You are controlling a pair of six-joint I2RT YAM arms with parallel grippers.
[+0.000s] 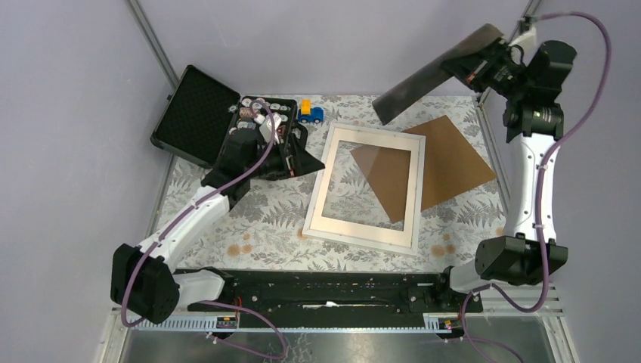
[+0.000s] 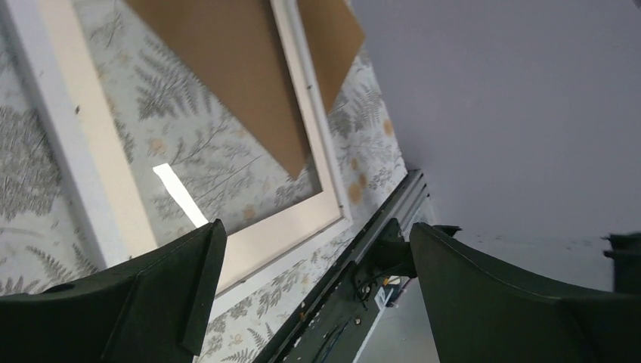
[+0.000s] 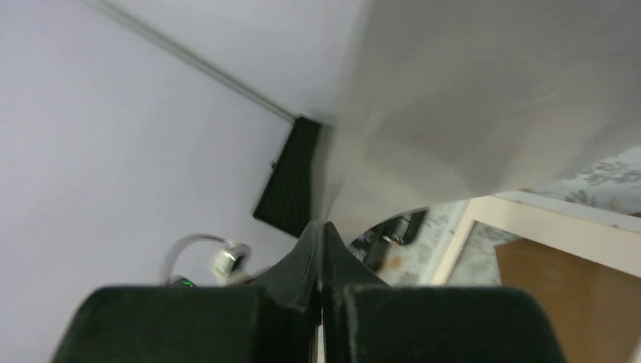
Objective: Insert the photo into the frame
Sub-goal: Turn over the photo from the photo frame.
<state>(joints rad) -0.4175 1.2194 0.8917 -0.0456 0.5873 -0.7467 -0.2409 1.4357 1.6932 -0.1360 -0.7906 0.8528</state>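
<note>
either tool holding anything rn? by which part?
The right tool is shut on the photo, pinching its edge at the end nearest the arm, with the sheet raised in the air. The left tool is open and holds nothing.

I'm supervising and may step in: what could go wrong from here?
The right fingers pinch the photo by one edge, high in the air and tilted; it could slip or bend. The brown board lies partly under the frame, so the frame may rock. The left fingers are open, bracing nothing.

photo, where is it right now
Top view, far right: the photo hangs in the air, pinched in the right pincer, near the brown board's far corner.
</note>
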